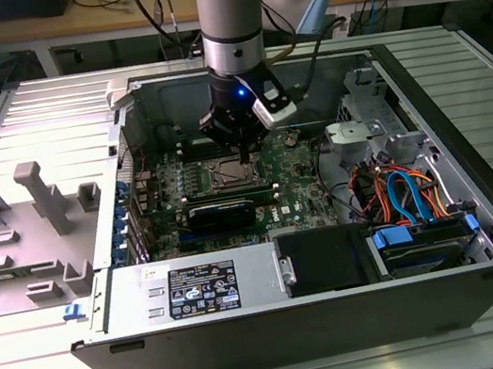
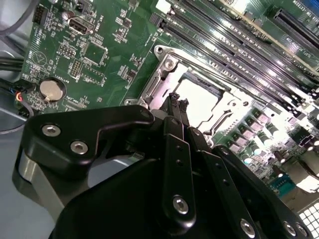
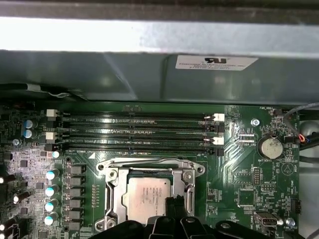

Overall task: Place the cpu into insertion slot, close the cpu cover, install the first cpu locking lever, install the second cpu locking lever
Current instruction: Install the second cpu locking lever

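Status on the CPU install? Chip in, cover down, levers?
The cpu sits in the insertion slot, and the cpu cover looks closed over it. The gripper, fingers together, is at the socket's edge, apparently on a lever. Whether either lever is latched cannot be told.

The arm (image 1: 229,6) descends nearly vertically from the top of the exterior view, its grey and pale blue wrist segments stacked one above the other. Below the wrist, a black housing carries a small lit blue indicator and a light-coloured block mounted on the side towards the exterior view's right. The gripper (image 1: 243,152) points straight down. In the second wrist view the gripper (image 2: 178,102) appears as black linkage arms fastened with silver screws, converging towards a narrow tip. The jaws stand drawn together, tips meeting with no visible gap. In the first wrist view the gripper (image 3: 173,203) shows the same closed tips.
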Robot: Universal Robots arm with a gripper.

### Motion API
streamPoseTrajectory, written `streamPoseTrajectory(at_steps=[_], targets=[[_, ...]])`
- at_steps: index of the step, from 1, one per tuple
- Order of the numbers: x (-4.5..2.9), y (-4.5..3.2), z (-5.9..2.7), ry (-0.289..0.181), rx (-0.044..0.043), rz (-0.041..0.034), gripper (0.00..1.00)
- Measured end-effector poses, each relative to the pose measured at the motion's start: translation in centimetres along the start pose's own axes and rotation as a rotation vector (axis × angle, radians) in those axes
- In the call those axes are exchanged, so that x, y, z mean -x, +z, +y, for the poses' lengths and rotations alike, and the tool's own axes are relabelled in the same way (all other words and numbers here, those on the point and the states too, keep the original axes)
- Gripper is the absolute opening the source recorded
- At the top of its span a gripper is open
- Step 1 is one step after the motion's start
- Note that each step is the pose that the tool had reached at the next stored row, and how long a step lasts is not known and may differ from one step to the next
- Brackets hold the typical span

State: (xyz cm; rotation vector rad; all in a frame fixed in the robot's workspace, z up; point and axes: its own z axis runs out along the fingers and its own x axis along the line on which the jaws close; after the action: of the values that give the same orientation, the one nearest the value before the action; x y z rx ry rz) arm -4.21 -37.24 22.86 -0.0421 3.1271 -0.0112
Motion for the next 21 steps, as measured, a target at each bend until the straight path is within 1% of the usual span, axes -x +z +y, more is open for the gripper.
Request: streamPoseTrajectory(at_steps=[4,7,9,12,14,16,18,21], targets=[[-0.02,0.01,-0.57,0.0,0.0,0.0,0.11],[-0.04,0.01,-1.29,0.0,0.0001,0.0,0.11],[-0.05,0.0,-1.53,0.0,0.0,0.0,0.11],[-0.05,-0.21,-1.78,0.0,-0.0001,0.0001,0.11],[-0.05,-0.62,-1.87,0.0,0.0,0.0,0.11],[-0.04,-0.75,-1.99,0.0,0.0002,-0.0001,0.11],[-0.06,-0.76,-2.29,0.0,0.0,0.0,0.11],[-0.08,-0.75,-3.14,0.0,0.0001,0.0,0.11]])
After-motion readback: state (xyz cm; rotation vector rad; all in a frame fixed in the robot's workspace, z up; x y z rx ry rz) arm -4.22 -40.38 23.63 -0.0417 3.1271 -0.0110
